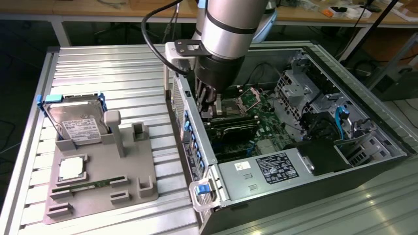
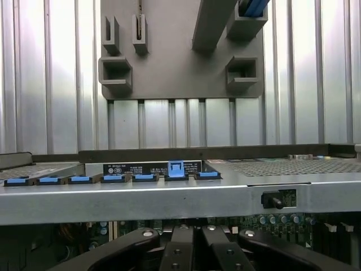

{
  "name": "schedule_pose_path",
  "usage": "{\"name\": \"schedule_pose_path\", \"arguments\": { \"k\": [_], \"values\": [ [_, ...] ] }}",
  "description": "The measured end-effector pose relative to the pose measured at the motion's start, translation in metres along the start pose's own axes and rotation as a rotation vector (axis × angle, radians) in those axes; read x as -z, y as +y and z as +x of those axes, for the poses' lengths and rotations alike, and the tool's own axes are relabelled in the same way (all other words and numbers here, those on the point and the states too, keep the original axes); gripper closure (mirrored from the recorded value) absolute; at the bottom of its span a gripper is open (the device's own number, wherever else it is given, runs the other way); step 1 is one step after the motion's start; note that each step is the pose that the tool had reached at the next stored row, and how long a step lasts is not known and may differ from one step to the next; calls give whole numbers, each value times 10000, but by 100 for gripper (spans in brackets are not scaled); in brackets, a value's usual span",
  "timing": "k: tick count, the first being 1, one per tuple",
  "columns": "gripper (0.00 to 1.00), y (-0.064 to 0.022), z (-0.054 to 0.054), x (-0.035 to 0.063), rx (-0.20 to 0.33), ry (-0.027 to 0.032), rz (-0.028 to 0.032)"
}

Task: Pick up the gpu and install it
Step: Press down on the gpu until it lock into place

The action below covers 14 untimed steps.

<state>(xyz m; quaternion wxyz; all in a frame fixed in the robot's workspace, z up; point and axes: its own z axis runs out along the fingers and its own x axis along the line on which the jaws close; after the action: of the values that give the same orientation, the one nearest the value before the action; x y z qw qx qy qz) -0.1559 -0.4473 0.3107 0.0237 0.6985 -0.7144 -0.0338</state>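
In the exterior view the gripper (image 1: pixel 210 110) reaches deep into the open steel case (image 1: pixel 196 147), its fingers closed over the green motherboard (image 1: pixel 265 122). The gpu is not held between them. I judge this the seating step, which needs a straight, even press.

In the wrist view the black fingers (image 2: pixel 177 254) meet behind the case's blue latches (image 2: pixel 176 168).

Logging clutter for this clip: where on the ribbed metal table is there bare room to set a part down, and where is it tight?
Bare: the ribbed table beyond the hard drive, up to the open computer case. Narrower strips border the grey fixture tray. Crowded: inside the case, where the gripper reaches down by the motherboard.
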Motion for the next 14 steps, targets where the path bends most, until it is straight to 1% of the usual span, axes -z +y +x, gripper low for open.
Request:
{"name": "schedule_pose_path", "arguments": {
  "k": [4, 8, 9, 10, 11, 12, 13, 14],
  "values": [
    [89, -2, 27, -14, 5, -56, -5],
    [89, -6, 66, -58, 8, -81, -7],
    [89, -6, 74, -66, 9, -95, -8],
    [89, -6, 77, -66, 10, -126, -11],
    [89, -11, 78, -67, 15, -188, -7],
    [89, -18, 76, -44, 20, -256, 5],
    [89, -18, 75, -12, 22, -274, 10],
    [89, -15, 75, 26, 20, -260, -4]
  ]
}}
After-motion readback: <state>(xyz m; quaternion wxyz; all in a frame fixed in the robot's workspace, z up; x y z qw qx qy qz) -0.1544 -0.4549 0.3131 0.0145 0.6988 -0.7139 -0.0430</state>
